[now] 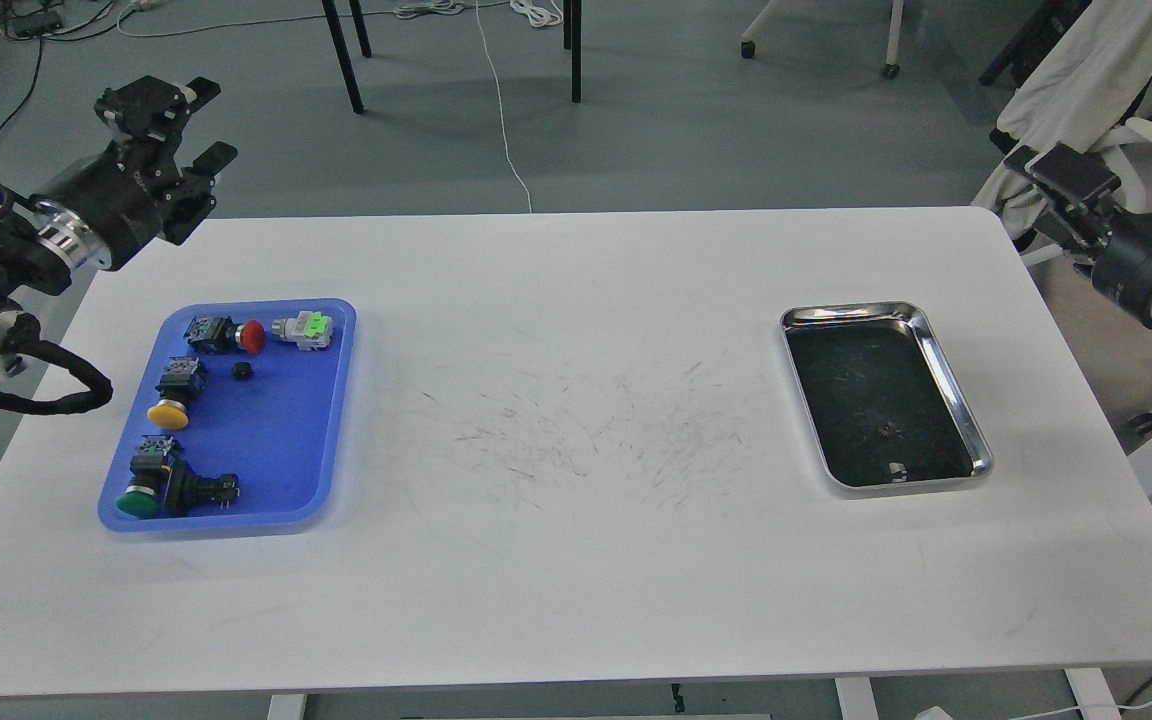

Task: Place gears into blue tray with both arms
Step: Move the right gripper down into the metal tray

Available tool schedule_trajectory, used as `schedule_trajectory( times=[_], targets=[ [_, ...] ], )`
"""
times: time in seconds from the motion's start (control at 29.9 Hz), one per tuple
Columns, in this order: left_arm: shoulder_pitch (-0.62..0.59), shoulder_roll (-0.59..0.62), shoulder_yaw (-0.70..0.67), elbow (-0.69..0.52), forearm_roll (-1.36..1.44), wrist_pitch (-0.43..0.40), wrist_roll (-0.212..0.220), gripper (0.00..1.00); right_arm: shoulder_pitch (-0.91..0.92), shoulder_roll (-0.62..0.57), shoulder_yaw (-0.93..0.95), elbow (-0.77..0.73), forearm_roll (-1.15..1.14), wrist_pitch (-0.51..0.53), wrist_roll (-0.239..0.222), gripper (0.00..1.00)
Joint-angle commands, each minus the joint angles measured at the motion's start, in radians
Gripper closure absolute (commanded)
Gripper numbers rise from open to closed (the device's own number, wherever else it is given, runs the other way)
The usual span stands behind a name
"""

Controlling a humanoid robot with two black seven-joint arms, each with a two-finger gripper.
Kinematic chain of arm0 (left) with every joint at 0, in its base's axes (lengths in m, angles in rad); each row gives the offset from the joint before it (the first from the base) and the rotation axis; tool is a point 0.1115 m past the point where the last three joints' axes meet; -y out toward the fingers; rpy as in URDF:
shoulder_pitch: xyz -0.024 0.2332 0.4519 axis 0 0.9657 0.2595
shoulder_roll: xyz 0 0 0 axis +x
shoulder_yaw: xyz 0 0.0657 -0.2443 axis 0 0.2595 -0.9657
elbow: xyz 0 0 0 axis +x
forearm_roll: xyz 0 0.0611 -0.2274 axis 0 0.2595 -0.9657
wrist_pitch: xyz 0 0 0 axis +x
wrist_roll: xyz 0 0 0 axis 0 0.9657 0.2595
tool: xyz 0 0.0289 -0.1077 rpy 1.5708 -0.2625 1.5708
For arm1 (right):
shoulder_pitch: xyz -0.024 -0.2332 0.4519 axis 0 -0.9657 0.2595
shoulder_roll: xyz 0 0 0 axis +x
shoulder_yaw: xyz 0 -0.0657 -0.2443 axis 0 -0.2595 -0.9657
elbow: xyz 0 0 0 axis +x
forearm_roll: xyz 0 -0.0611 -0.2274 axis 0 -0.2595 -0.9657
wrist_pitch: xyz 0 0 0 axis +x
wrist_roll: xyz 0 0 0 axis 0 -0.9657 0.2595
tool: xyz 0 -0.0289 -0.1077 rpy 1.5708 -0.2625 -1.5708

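Observation:
The blue tray (276, 440) lies at the table's left. One gear (242, 371), a tiny black disc, rests inside it near the upper middle. The steel tray (851, 313) at the right is empty. My left gripper (208, 122) hovers above the table's far left corner, behind the blue tray, with its fingers apart and nothing between them. My right gripper (1061, 172) is off the table's far right corner, dark and side-on, so how far apart its fingers are cannot be told.
Push-button switches share the blue tray: a red one (236, 335), a yellow one (170, 398), a green one (141, 490), a black part (201, 489) and a grey-green part (303, 328). A cloth-draped chair (1086, 90) stands behind the right arm.

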Motion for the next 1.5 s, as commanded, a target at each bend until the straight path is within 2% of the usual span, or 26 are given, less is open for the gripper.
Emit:
schedule_trajectory(
  times=[0.0,0.2,0.43,0.77,0.84,1.2,1.47],
  targets=[
    [0.01,-0.014,-0.007,0.002,-0.002,0.009,0.0,0.29,0.077,-0.013,-0.102,-0.002,-0.086,0.027,-0.001,0.04],
    [0.012,-0.038,-0.01,0.005,-0.003,0.026,0.0,0.29,0.171,-0.021,-0.198,-0.002,-0.259,0.082,-0.001,0.04],
    [0.01,-0.037,-0.01,0.003,-0.003,0.035,0.0,0.28,0.183,-0.015,-0.205,0.009,-0.504,0.15,0.001,0.05],
    [0.023,-0.038,-0.008,0.005,-0.003,0.05,0.0,0.24,0.152,0.002,-0.206,0.009,-0.511,0.142,0.003,0.05],
    [0.024,-0.037,-0.01,0.006,-0.005,0.05,0.0,0.21,0.149,0.007,-0.215,0.005,-0.528,0.147,0.004,0.05],
    [0.055,-0.04,-0.031,0.011,-0.087,0.085,0.0,0.09,0.197,0.091,-0.24,-0.014,-0.965,0.237,0.018,0.06],
    [0.072,-0.038,-0.067,0.014,-0.091,0.092,0.0,0.07,0.194,0.185,-0.307,-0.103,-1.04,0.254,0.047,0.1]
  ],
)
